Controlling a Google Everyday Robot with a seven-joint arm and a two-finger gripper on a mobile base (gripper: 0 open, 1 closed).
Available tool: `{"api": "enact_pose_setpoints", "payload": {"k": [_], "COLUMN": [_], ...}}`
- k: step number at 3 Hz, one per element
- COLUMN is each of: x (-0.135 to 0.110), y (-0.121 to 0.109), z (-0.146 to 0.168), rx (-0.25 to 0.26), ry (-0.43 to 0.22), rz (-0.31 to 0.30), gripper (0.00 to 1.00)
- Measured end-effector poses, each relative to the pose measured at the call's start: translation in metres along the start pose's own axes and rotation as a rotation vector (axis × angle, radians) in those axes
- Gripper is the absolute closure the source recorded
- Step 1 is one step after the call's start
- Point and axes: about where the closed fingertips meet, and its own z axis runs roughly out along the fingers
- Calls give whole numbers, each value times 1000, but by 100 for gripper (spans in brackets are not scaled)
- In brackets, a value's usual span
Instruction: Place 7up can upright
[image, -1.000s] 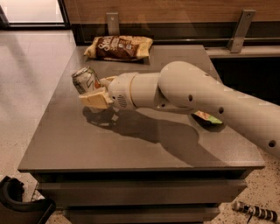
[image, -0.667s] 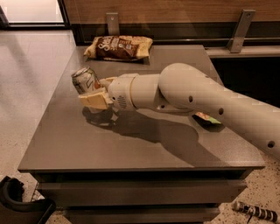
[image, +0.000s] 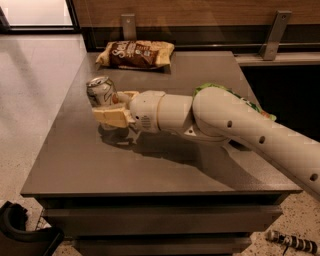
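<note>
The 7up can (image: 100, 90) is silvery-white with a silver pull-tab top. It is at the left middle of the grey table (image: 150, 165), tilted slightly left, with its top up. My gripper (image: 111, 106) reaches in from the right on a white arm and is shut on the can. One cream finger (image: 111, 118) lies in front of the can and the other (image: 125, 95) behind it. The can's lower part is hidden by the front finger, so I cannot tell whether it touches the table.
A brown and yellow snack bag (image: 136, 54) lies at the table's back edge. A green snack bag (image: 250, 106) shows behind my arm at the right. Metal brackets (image: 272, 35) stand on the back wall. The table's left edge is close to the can.
</note>
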Motion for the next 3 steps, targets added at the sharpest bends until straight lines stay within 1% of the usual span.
{"api": "enact_pose_setpoints", "payload": {"k": [1, 2, 3], "x": [-5, -6, -2], "y": [4, 6, 5], "z": [-7, -16, -18], "rx": [-4, 10, 18], "ry": [-51, -73, -75], "rz": [-5, -33, -41], "gripper": [100, 100, 100]}}
